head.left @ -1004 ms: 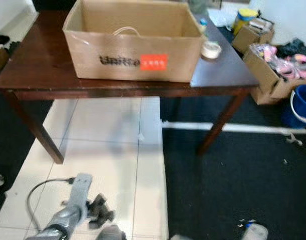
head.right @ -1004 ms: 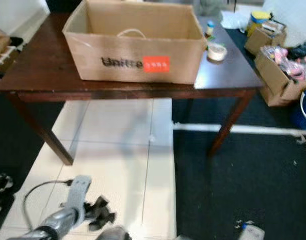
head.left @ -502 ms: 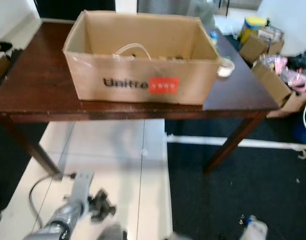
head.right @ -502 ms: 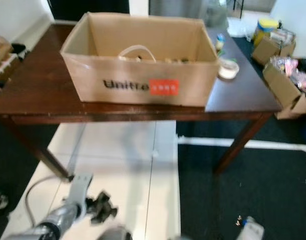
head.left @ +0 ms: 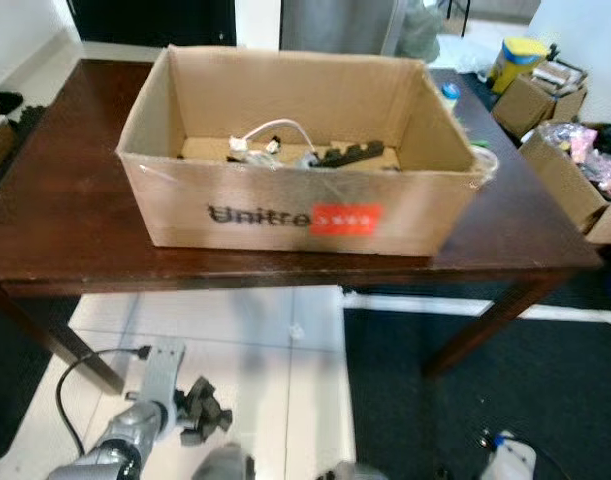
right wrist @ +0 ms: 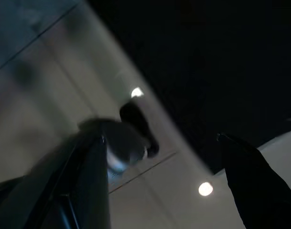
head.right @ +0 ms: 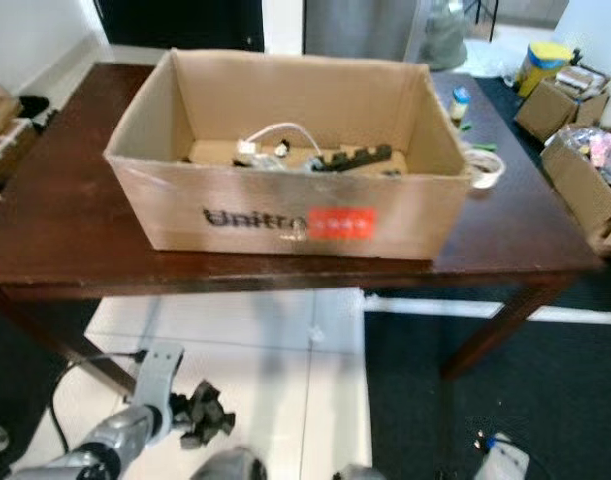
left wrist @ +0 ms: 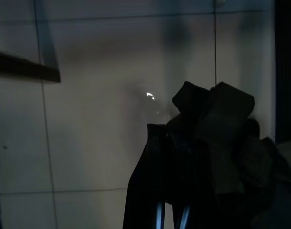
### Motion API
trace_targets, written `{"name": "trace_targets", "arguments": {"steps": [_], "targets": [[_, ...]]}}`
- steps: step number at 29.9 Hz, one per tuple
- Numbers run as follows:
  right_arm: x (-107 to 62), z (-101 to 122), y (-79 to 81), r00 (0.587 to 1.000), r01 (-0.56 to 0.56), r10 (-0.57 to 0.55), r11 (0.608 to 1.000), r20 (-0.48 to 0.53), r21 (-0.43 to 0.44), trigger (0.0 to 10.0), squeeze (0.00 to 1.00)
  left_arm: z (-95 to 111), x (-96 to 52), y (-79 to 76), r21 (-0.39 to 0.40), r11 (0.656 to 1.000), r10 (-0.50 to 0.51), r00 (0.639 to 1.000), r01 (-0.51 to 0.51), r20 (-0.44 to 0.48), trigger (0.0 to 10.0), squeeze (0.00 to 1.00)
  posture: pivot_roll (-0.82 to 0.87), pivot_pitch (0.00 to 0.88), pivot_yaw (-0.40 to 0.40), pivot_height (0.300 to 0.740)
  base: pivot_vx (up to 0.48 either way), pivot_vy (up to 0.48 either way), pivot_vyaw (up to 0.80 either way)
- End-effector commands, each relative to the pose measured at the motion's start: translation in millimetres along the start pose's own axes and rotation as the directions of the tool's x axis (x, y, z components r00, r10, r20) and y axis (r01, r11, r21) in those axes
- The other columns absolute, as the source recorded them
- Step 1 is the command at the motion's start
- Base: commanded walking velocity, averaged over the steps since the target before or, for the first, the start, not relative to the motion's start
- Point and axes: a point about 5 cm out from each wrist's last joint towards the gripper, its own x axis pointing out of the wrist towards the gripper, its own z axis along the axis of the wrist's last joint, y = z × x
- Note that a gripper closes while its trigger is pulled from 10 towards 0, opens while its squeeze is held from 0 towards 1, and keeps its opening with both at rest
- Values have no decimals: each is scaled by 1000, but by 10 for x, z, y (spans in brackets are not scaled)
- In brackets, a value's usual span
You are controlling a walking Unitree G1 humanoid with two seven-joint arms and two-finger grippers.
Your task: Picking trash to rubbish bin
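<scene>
One cardboard box (head.right: pixel 285 190) sits on the dark wooden table (head.right: pixel 55 230), open at the top, printed lettering and a red label on its near wall. Inside: a white cable (head.right: pixel 275 135), a long black item (head.right: pixel 353 159), and small bits too blurred to name. Judgement: this box serves as the rubbish bin; some trash appears already deposited.

Left gripper (head.left: pixel 200 415) is low over the white tiled floor (head.left: pixel 275 340), below the table's near edge. In the left wrist view its jaws are clenched on a dark crumpled lump (left wrist: pixel 216 119), probably the piece of trash in hand. That lump is therefore well below the box, not yet over it.

Right gripper (right wrist: pixel 164 167): right wrist view shows its two fingers spread apart, nothing between them; arm is moving.

Pale bottle-like shape over the dark carpet (head.right: pixel 545 400), near the lower right: part of the robot's right arm. A tape roll (head.right: pixel 483 168) lies on the table beside the box.

Progress estimate: mid-task. Remaining: raise the held lump above the rim, drop it in.
</scene>
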Motion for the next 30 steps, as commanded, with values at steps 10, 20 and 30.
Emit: {"name": "trace_targets", "arguments": {"steps": [10, 20, 30], "targets": [[8, 304, -105, 993, 4, 3, 999, 118, -53, 10000, 0, 25, -22, 111, -53, 995, 85, 996, -84, 27, 10000, 0, 95, 109, -19, 740, 81, 0, 0], [-79, 1002, -307, 927, -79, 103, 994, 360, -81, 10000, 0, 233, -312, 917, -243, 851, 492, 868, -465, 61, 10000, 0, 92, 115, -17, 740, 0, 0, 0], [-225, 1022, 157, 701, -598, 707, 654, 91, -463, 10000, 0, -131, -659, 1397, -362, 615, 702, 696, -700, -151, 10000, 0, 95, 112, -12, 740, 0, 0, 0]]}}
